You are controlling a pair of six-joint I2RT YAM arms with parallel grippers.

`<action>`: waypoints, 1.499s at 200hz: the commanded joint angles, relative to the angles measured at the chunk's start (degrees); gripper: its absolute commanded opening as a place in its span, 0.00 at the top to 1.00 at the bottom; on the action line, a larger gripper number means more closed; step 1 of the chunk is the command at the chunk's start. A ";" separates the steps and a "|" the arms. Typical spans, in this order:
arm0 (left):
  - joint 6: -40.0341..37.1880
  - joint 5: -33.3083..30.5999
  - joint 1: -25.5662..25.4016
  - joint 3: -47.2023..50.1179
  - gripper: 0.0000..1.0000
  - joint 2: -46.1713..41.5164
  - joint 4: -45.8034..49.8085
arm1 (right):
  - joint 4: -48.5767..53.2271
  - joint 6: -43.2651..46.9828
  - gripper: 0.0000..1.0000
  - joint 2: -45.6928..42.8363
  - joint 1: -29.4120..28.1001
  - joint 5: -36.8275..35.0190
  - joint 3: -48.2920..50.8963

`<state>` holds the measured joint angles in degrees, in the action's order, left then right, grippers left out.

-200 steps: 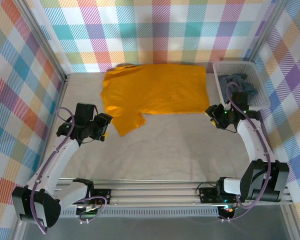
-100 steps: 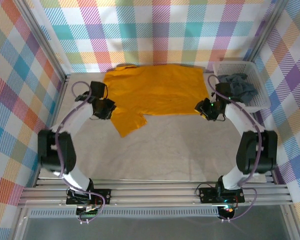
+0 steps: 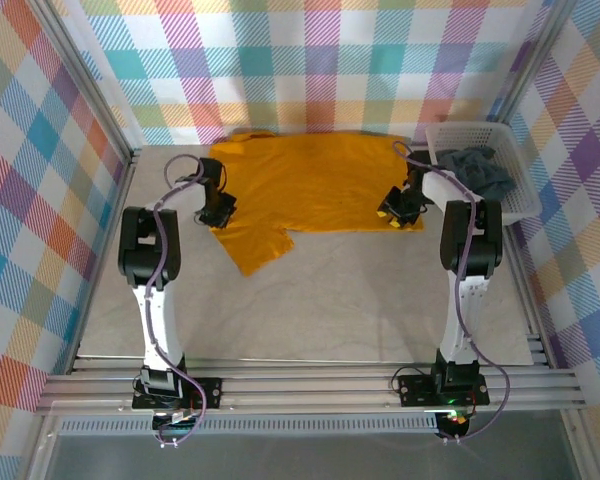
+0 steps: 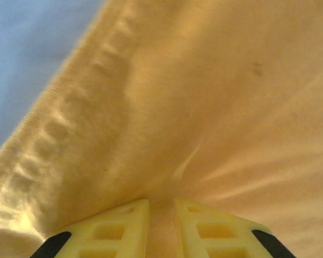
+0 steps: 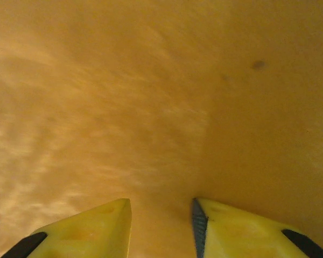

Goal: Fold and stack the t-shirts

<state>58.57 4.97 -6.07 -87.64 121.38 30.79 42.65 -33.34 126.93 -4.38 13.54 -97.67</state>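
The mustard-orange t-shirt [image 3: 310, 180] lies spread flat at the back of the table, one sleeve pointing toward the front left. My left gripper [image 3: 220, 212] is at its left side; in the left wrist view its jaws [image 4: 161, 203] are shut on a pinch of the orange cloth [image 4: 204, 107], and creases fan out from them. My right gripper [image 3: 395, 210] is at the shirt's near right corner. There its jaws [image 5: 161, 201] stand partly apart, pressed down on the orange cloth [image 5: 151, 97]. The dark slate-grey t-shirt [image 3: 477, 168] lies crumpled in the basket.
A white lattice basket [image 3: 470, 128] stands at the back right, just right of my right arm. Bare beige tabletop [image 3: 330, 290] runs from the shirt's near edge to the arm bases. Checked cloth walls close the left, back and right sides.
Both arms have stretched forward and down onto the orange shirt. The left jaws have closed on the cloth. The right jaws have narrowed.
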 commanded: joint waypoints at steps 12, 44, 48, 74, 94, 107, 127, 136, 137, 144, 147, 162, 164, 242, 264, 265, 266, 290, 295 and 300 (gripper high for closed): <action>1.95 -1.08 1.24 23.09 0.79 -12.20 4.67 | 7.31 -0.62 0.65 -7.28 -4.99 -2.64 11.25; 1.62 0.48 3.46 37.70 0.79 -23.67 1.30 | 4.37 -5.61 0.66 -20.16 -8.57 -3.42 27.53; 1.26 0.41 3.51 37.95 0.79 -24.29 1.29 | 4.26 -6.02 0.66 -21.46 -8.82 -3.78 29.00; 0.77 0.49 3.26 36.58 0.78 -25.26 2.90 | 4.83 -6.66 0.66 -25.99 -8.89 -7.10 34.14; 1.95 -0.86 2.67 35.22 0.78 -26.85 5.46 | 5.34 -5.57 0.65 -26.89 -8.63 -8.41 33.94; 2.36 -1.28 2.21 34.67 0.78 -28.80 6.59 | 5.47 -4.99 0.64 -27.79 -8.54 -8.62 32.63; 2.17 -2.51 1.56 32.26 0.74 -31.35 9.96 | 6.34 -4.34 0.62 -29.66 -8.54 -9.73 30.04; 1.78 -3.34 1.29 30.95 0.72 -32.53 11.04 | 5.77 -3.73 0.61 -30.75 -8.54 -10.17 29.38; 1.76 -3.36 1.30 30.86 0.72 -32.62 11.13 | 5.69 -3.65 0.61 -30.85 -8.58 -10.27 29.38; 1.58 -4.00 1.19 29.90 0.71 -33.27 11.73 | 4.89 -2.98 0.60 -31.45 -8.54 -10.32 29.17; 1.48 -4.19 1.16 29.46 0.71 -33.51 11.95 | 4.52 -2.65 0.60 -31.56 -8.54 -10.34 29.08; 0.50 -5.28 1.19 27.01 0.71 -33.21 12.30 | 2.16 -0.55 0.59 -31.04 -8.36 -8.31 28.28; 0.32 -5.49 1.22 26.64 0.71 -33.03 12.33 | 1.97 -0.33 0.59 -30.80 -8.30 -7.93 28.05; -1.87 -2.77 -1.55 26.94 0.78 -34.28 26.46 | 5.19 -4.55 0.61 -34.58 -3.72 -7.92 30.29; 0.30 1.20 -8.04 36.22 0.78 -40.51 28.09 | 5.53 -6.66 0.62 -38.79 -3.48 -7.71 34.75; 0.44 1.41 -8.41 36.57 0.78 -40.69 28.14 | 5.52 -6.74 0.62 -38.91 -3.50 -7.64 34.96; 0.56 1.60 -8.78 36.92 0.78 -40.87 28.16 | 5.43 -6.78 0.62 -39.07 -3.52 -7.60 35.16; 5.37 5.27 -17.00 45.05 0.70 -46.01 27.21 | 3.97 -7.87 0.61 -41.38 -3.51 -6.16 39.44; 6.69 5.56 -18.33 46.35 0.67 -46.96 26.77 | 3.61 -7.88 0.60 -41.65 -3.49 -5.79 40.08; 7.98 5.79 -19.54 47.56 0.65 -47.77 26.30 | 3.42 -7.80 0.60 -41.81 -3.48 -5.49 40.49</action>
<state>60.23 6.90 -20.71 -44.97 77.60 54.89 46.00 -39.07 86.37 -7.57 6.33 -59.83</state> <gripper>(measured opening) 0.301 0.393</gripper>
